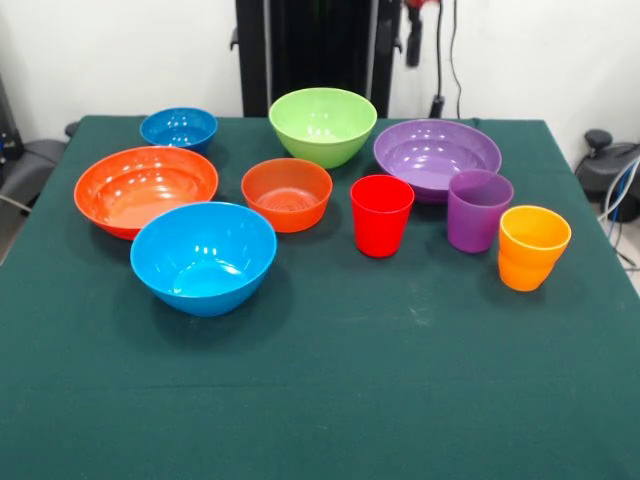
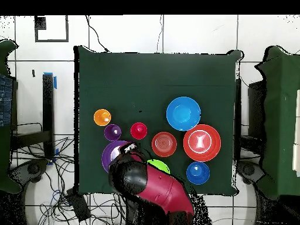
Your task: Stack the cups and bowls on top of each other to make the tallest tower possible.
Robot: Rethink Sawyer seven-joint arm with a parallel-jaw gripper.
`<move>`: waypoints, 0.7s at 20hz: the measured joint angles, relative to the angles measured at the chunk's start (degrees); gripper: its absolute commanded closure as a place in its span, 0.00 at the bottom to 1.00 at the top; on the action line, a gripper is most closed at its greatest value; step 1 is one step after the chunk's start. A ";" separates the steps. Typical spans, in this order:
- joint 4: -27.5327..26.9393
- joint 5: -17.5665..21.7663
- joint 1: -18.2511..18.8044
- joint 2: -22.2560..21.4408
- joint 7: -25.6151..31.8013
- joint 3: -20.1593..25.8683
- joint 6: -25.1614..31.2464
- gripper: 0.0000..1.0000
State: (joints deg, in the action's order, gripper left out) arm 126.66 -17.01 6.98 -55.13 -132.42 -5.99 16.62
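Green cloth table (image 1: 330,400), glossy round plastic bowls (image 1: 203,257), handleless cups (image 1: 381,215)

From above, the arm (image 2: 153,187) covers most of your green bowl (image 2: 159,166) and part of the purple bowl (image 2: 111,156). You can see the gripper in both views. In the front view the arm is cut off at the top edge.

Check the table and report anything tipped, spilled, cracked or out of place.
Nothing stands out. All six bowls and three cups sit upright, mouths up and empty, on the green tablecloth. No spills or visible damage, and nothing is stacked yet.
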 measured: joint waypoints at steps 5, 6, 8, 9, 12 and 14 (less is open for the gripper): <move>-0.39 4.79 -0.09 6.81 0.00 0.10 -4.16 0.00; -0.41 5.57 -0.04 7.97 0.00 0.12 -4.21 0.00; -0.44 6.89 0.09 10.07 0.00 0.15 -4.25 0.00; -0.45 7.44 0.17 11.01 0.00 0.15 -4.25 0.00; -0.50 8.95 0.76 14.12 0.00 0.15 -4.26 0.00; -0.55 9.44 1.19 15.64 0.00 0.15 -4.26 0.00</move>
State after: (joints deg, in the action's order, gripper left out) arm 126.12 -7.58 8.17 -39.49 -132.42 -5.85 12.36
